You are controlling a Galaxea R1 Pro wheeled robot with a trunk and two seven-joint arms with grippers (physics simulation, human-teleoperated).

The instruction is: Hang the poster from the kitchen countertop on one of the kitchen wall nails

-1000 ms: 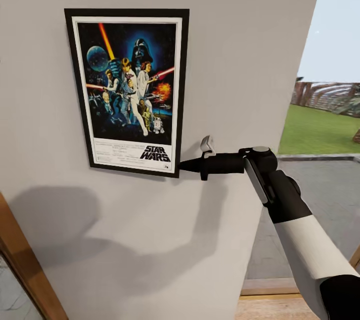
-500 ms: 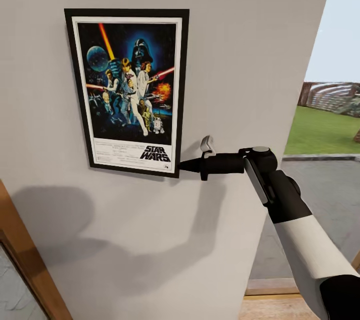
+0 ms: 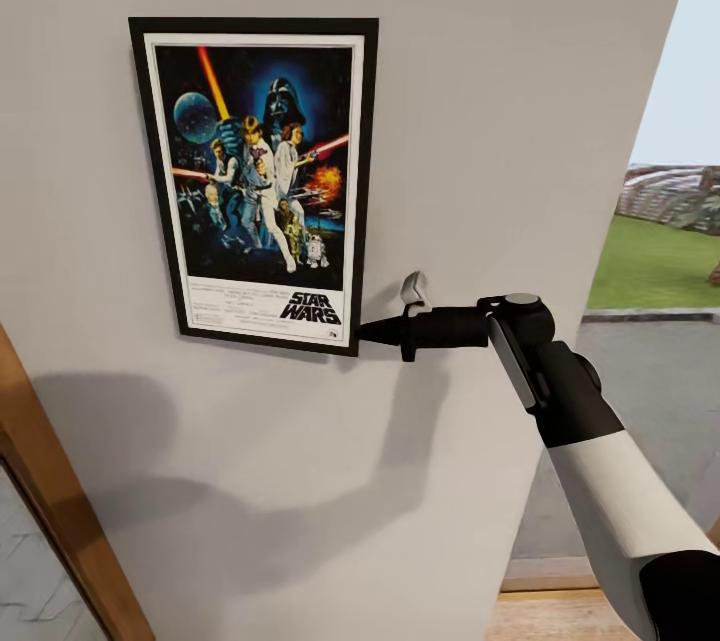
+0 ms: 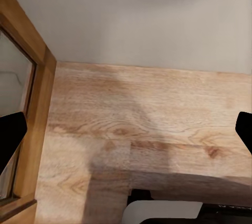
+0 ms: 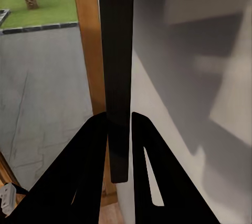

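Observation:
The framed Star Wars poster (image 3: pixel 255 181) stands upright, held just in front of the pale grey wall (image 3: pixel 480 71). My right gripper (image 3: pixel 365 329) is shut on the frame's lower right corner, reaching in from the right. In the right wrist view the thin black frame edge (image 5: pixel 116 51) runs between the two dark fingers (image 5: pixel 92 150). My left gripper (image 4: pixel 128 129) hangs open over the wooden floor, its black fingertips (image 4: pixel 10 140) far apart with nothing between them. No wall nail can be made out on the wall. The kitchen countertop is out of view.
A wooden door frame (image 3: pixel 50 501) slants up at the lower left. The wall ends at the right, where an opening gives onto grey paving (image 3: pixel 650 391) and grass (image 3: pixel 655 266). Light wooden floor (image 4: pixel 147 124) lies below, meeting the wall's base.
The wall's right edge and the door frame have slid rightward in the picture, while the poster and my right arm keep their place: the camera, arm and held poster have shifted left along the wall.

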